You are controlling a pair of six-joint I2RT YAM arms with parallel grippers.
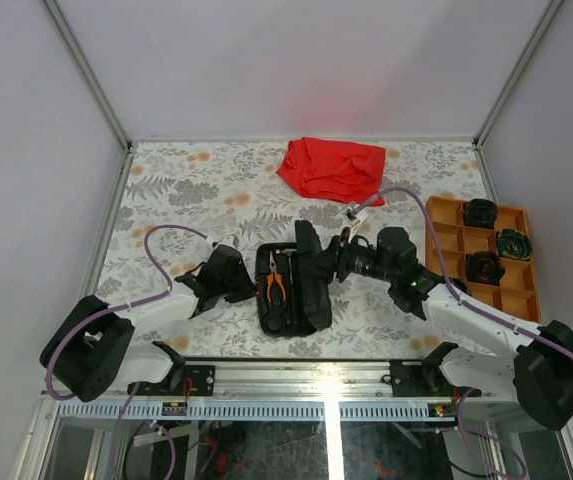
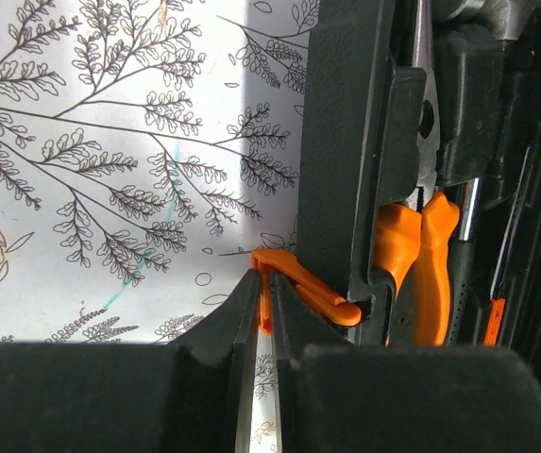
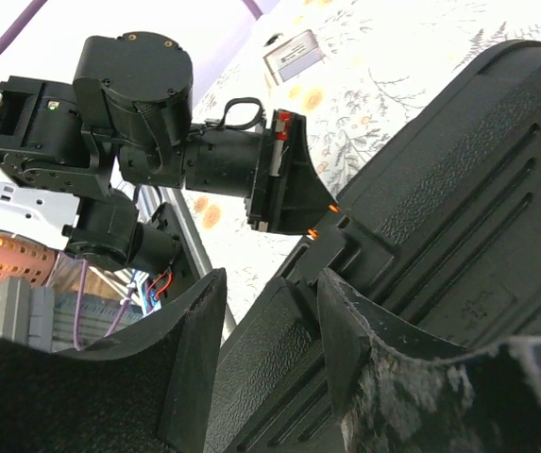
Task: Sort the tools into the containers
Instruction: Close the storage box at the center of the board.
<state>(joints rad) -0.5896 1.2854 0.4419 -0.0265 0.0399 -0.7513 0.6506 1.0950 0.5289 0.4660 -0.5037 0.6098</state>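
The black tool case (image 1: 288, 318) lies open at mid-table with its lid (image 1: 311, 262) raised on the right side. Orange-handled pliers (image 1: 276, 286) lie inside, and they show beside dark tool shafts in the left wrist view (image 2: 419, 269). My left gripper (image 1: 253, 283) is at the case's left edge, its jaws (image 2: 268, 283) shut on the orange latch (image 2: 308, 288). My right gripper (image 1: 324, 262) reaches in from the right. The rim of the lid (image 3: 279, 377) sits between its fingers (image 3: 270, 278), which are part open. The orange tray (image 1: 444, 225) stands at the far right.
A red cloth (image 1: 331, 168) lies crumpled at the back centre. Three tray compartments hold black round items (image 1: 481, 212). The left arm's wrist (image 3: 138, 123) fills the right wrist view beyond the lid. Cables (image 1: 161, 245) loop over the floral tabletop.
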